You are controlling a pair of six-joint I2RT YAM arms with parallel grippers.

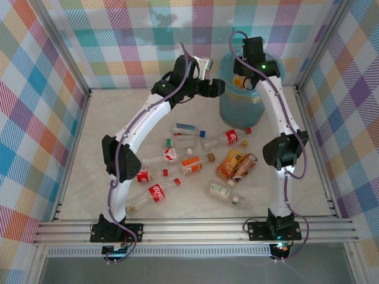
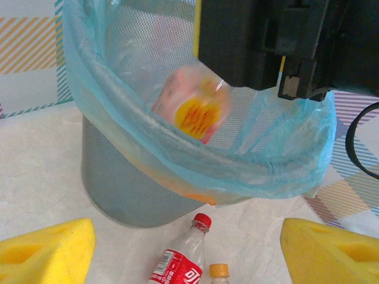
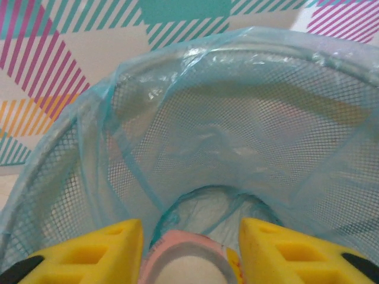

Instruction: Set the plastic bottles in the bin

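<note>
Over bin [image 3: 284, 44] mouth — pink bottle [image 3: 183, 263] btwn fingers [image 3: 100, 251] of right hand [image 3: 189, 228], grip unclear

Tabletop [image 1: 89, 139] with bin [image 1: 237, 107] and plastic bottles [image 1: 190, 164]
The pale, marbled tabletop was seen from above; the bin was stood upright towards its far right, and the plastic bottles were strewn on their sides across its middle, the nearest lying near the bin's foot.
</note>
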